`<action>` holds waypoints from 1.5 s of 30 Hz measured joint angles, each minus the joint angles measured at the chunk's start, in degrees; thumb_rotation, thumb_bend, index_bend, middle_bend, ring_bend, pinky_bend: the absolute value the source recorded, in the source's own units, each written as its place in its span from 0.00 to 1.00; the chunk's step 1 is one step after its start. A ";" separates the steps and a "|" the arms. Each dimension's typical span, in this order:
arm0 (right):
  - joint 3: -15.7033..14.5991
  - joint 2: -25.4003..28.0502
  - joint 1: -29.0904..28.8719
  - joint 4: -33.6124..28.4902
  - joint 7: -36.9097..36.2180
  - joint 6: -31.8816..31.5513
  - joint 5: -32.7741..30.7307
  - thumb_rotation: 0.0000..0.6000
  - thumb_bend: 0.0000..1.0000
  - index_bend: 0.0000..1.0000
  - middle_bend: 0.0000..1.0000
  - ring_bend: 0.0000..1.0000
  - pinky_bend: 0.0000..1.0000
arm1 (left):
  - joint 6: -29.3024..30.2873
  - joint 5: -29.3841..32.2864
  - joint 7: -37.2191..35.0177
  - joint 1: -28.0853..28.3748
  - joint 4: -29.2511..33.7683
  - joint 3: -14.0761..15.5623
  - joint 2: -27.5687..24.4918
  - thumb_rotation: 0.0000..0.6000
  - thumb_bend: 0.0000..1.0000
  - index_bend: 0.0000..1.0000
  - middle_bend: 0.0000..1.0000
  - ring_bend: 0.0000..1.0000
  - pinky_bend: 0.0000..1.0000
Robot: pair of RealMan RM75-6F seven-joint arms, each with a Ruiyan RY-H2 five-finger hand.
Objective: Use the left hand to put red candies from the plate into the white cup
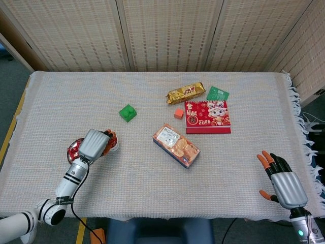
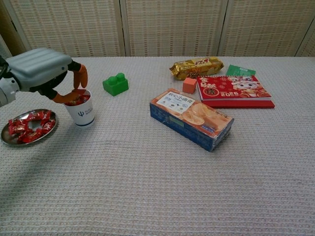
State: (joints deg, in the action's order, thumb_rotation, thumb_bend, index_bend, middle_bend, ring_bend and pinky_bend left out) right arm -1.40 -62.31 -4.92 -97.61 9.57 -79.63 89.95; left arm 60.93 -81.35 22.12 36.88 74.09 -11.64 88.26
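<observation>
- Chest view shows the left hand [image 2: 42, 73] at the upper left of the frame, poised over the white cup [image 2: 80, 109], its orange-tipped fingers [image 2: 81, 76] curled down over the rim.
- Whether a candy is pinched there I cannot tell; red candies [image 2: 75, 101] already show inside the cup.
- To do this step well, keep the fingertips centred over the mouth and part them gently, so nothing bounces out or tips the light cup.
- The plate [image 2: 7, 138], shiny metal and shallow, sits just left of the cup with crinkly red wrappers [image 2: 29, 126] heaped in it.
- The worktop [image 2: 147, 187] wears a waffle-weave cloth.
- In the head view's lower right, the right hand [image 1: 284, 185] rests with fingers spread, holding nothing.
</observation>
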 measured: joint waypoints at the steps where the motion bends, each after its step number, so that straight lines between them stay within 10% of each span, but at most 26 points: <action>1: 0.03 0.04 0.05 0.03 -0.05 -0.08 -0.09 1.00 0.02 0.00 0.00 0.00 0.11 | -0.36 0.57 0.16 0.13 -0.77 0.01 0.24 1.00 0.41 0.27 0.28 0.72 1.00; 23: -0.97 0.06 0.09 -0.13 -0.18 -0.57 2.18 1.00 0.02 0.00 0.00 0.00 0.11 | 9.55 -2.45 -14.04 -11.37 4.65 10.05 -8.55 1.00 0.40 0.17 0.20 0.73 1.00; 45: -1.32 0.32 0.39 -0.06 -0.58 -1.16 2.74 1.00 0.02 0.00 0.00 0.00 0.11 | 5.07 0.06 -12.84 -10.69 -12.92 9.15 2.93 1.00 0.40 0.33 0.38 0.74 1.00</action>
State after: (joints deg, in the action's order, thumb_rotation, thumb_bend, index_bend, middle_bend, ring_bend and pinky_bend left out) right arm -2.73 -61.99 -4.52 -97.67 8.99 -80.78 92.69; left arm 66.00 -81.30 9.28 26.19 61.17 -2.50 91.20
